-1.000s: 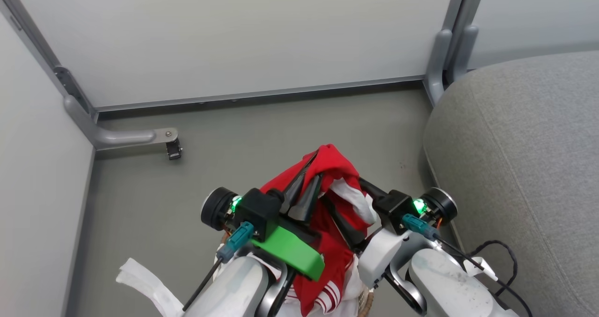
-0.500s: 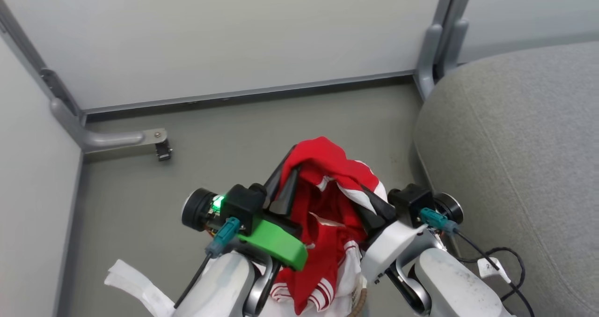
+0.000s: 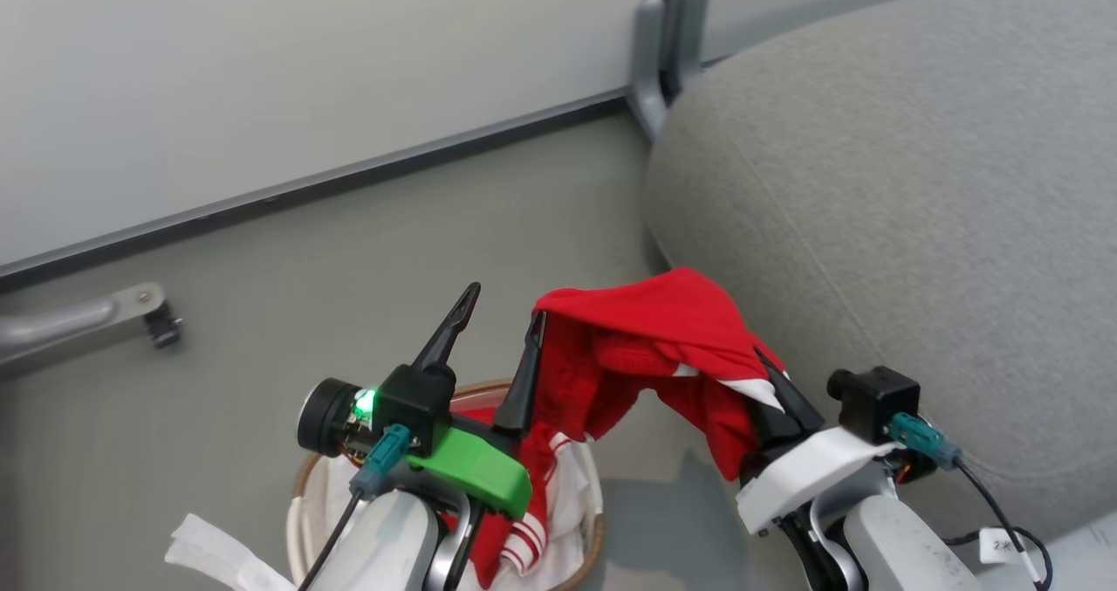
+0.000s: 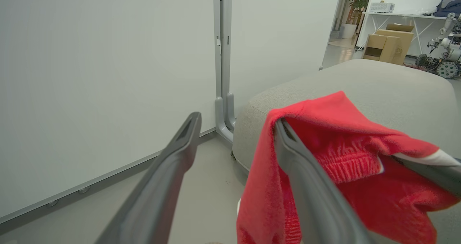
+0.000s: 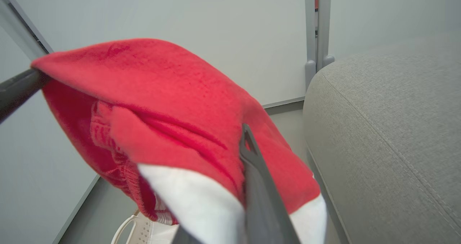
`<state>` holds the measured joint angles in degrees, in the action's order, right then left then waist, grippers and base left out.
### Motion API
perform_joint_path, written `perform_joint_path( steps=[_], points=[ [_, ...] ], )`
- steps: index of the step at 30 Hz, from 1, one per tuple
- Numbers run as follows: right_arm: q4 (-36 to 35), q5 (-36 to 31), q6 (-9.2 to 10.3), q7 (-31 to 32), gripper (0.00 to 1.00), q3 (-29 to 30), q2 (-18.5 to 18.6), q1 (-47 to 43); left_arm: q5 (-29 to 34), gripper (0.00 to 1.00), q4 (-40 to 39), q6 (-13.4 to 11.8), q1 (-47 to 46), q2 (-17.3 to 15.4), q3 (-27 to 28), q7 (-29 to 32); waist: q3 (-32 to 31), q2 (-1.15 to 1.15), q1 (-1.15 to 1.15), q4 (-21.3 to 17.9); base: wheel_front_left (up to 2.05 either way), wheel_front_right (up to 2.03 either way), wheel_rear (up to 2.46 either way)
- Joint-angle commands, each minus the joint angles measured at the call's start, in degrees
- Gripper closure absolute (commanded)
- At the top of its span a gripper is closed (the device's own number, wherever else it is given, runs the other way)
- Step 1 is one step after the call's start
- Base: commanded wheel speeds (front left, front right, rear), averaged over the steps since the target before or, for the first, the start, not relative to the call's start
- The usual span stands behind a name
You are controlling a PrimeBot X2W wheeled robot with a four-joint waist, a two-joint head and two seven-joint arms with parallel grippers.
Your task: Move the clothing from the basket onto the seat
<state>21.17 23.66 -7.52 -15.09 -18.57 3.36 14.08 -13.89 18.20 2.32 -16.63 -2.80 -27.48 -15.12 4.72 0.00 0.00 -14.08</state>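
- Clothing [image 3: 663, 329] changes hands: a red garment with white trim hangs stretched between our two grippers. It is raised clear of the basket [image 3: 298, 484] and just beside the edge of the seat [image 3: 890, 189].
- Our right gripper [image 3: 772, 381], wide open a second ago, is now clamped on the garment's lower end, at the white trim.
- Our left gripper [image 3: 504, 305], which pinched the cloth a second ago, has spread its fingers wide and grips nothing. The fabric still drapes over the tip of its inner finger.
- Our head has swung toward the seat, which now takes up far more of the head view. That shift belongs to the camera, not to the furniture.
- We judge the handover done and the carry to the seat begun. The right arm alone now holds the garment, and the cloth hooked on the left finger could snag as we pull away.
- The basket stands on the floor [image 3: 262, 294] under our left arm. Inside are its white cloth liner [image 3: 567, 477] and a second garment [image 3: 524, 530], red with white striped cuffs, so another trip remains.
- The seat is a grey cushion, and no clothing lies on the part we see.
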Motion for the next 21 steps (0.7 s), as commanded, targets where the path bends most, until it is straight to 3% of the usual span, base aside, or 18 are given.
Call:
perform_joint_path(
  steps=[1, 11, 21],
  points=[
    [-0.54, 0.48, 0.06, -0.11, 1.0, 0.6, -0.01, -1.07, 0.26, 0.0, -0.29, 0.21, 0.81, -0.23, 0.31, -0.05, 2.19, 0.0, 0.0, -6.64, 0.0, 0.0, 0.0],
    [-2.76, 2.4, 0.06, -0.12, 1.0, 5.24, -0.35, -3.51, 0.58, 0.0, -0.43, 0.66, -0.08, -0.24, -0.38, -0.05, 3.99, 0.0, 0.0, -15.51, 0.0, 0.0, 0.0],
    [-6.88, 6.11, 0.06, -0.12, 1.0, 9.06, -0.39, -3.14, 0.96, 0.0, 1.97, 2.56, -3.53, -0.27, -2.39, -0.05, 7.47, 0.0, 0.0, -16.65, 0.0, 0.0, 0.0]
  ],
)
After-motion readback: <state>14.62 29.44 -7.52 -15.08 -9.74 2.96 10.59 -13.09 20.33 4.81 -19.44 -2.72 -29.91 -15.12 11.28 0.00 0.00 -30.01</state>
